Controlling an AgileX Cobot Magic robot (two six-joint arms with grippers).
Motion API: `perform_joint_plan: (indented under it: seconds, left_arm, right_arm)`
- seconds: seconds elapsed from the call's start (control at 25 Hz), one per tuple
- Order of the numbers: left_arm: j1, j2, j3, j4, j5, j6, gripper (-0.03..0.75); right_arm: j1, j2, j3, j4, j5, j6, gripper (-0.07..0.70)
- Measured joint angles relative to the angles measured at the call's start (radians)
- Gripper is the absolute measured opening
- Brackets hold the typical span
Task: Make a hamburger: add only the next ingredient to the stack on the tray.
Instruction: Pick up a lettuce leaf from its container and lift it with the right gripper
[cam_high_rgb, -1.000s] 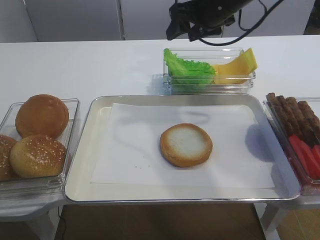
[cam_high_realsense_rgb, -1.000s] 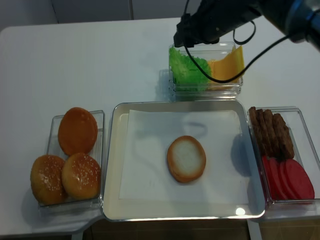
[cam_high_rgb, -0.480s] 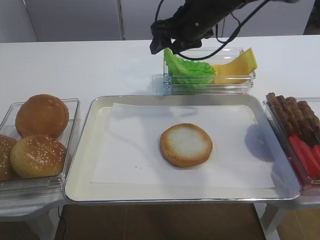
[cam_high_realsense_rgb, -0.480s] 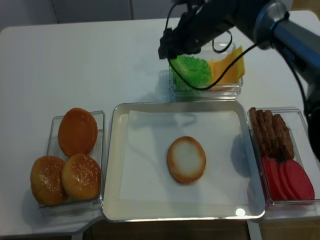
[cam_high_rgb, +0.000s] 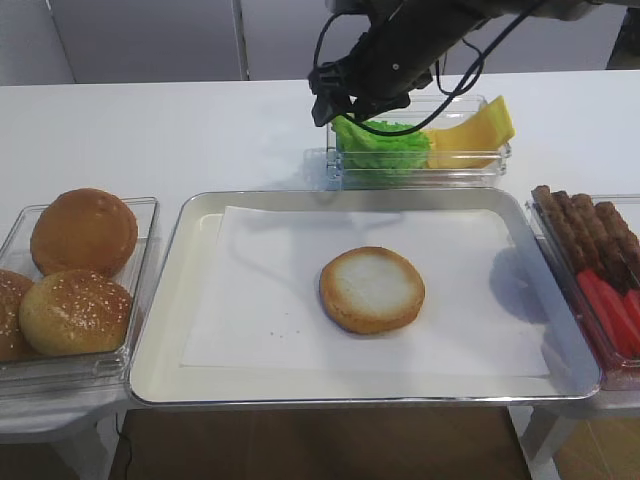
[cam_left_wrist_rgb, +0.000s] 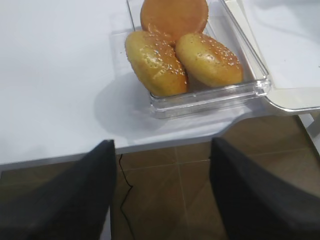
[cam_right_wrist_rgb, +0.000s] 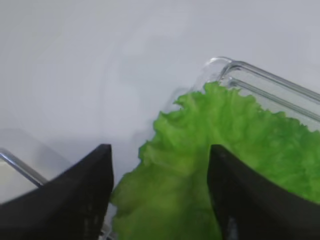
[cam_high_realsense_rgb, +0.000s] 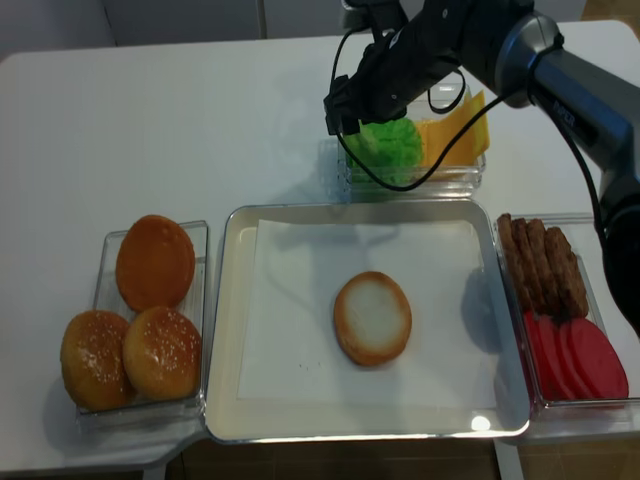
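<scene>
Three whole domed buns (cam_high_rgb: 75, 275) sit in a clear container (cam_high_rgb: 140, 290) at the left, two of them seeded. Yellow cheese slices (cam_high_rgb: 478, 135) lean in the right half of a clear container (cam_high_rgb: 420, 172) behind the centre. A third clear container (cam_high_realsense_rgb: 610, 300) at the right holds brown patties (cam_high_realsense_rgb: 545, 265) and red tomato slices (cam_high_realsense_rgb: 578, 358). All rest on a white table (cam_high_rgb: 170, 130)

The tray (cam_high_rgb: 160, 330) is shiny metal with a polished rim, lined with matt white paper (cam_high_rgb: 260, 300). On the paper sits the bun bottom (cam_high_rgb: 372, 289), its cut face pale and dry, its edge baked golden. At 12 o'clock from it a clear glossy plastic container (cam_high_rgb: 480, 165) holds the frilly, crinkled lettuce leaf (cam_right_wrist_rgb: 225, 150) beside smooth waxy cheese slices (cam_high_rgb: 475, 135). At 9 o'clock whole buns (cam_left_wrist_rgb: 170, 55) look glazed, two rough with sesame. The table (cam_high_rgb: 150, 130) is smooth matt white
</scene>
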Motion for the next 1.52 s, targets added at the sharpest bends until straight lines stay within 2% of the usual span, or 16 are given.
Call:
perform_joint_plan:
  seconds: [0.32, 0.76, 1.16, 1.36, 1.52]
  left_arm:
    - [0.0, 0.0, 0.0, 0.0, 0.0, 0.0, 0.441]
    - [0.0, 0.0, 0.0, 0.0, 0.0, 0.0, 0.441]
    - [0.0, 0.0, 0.0, 0.0, 0.0, 0.0, 0.441]
    - [0.0, 0.0, 0.0, 0.0, 0.0, 0.0, 0.441]
    - [0.0, 0.0, 0.0, 0.0, 0.0, 0.0, 0.441]
  right_arm:
    - [0.0, 0.0, 0.0, -0.002, 0.017, 0.0, 0.237]
    - [0.0, 0.0, 0.0, -0.002, 0.019, -0.002, 0.027]
    - [0.0, -0.039, 0.0, -0.02, 0.043, -0.003, 0.009]
    - [-0.002, -0.094, 0.0, -0.039, 0.098, -0.001, 0.008]
    - [-0.002, -0.162, 0.0, -0.11, 0.15, 0.047, 0.008]
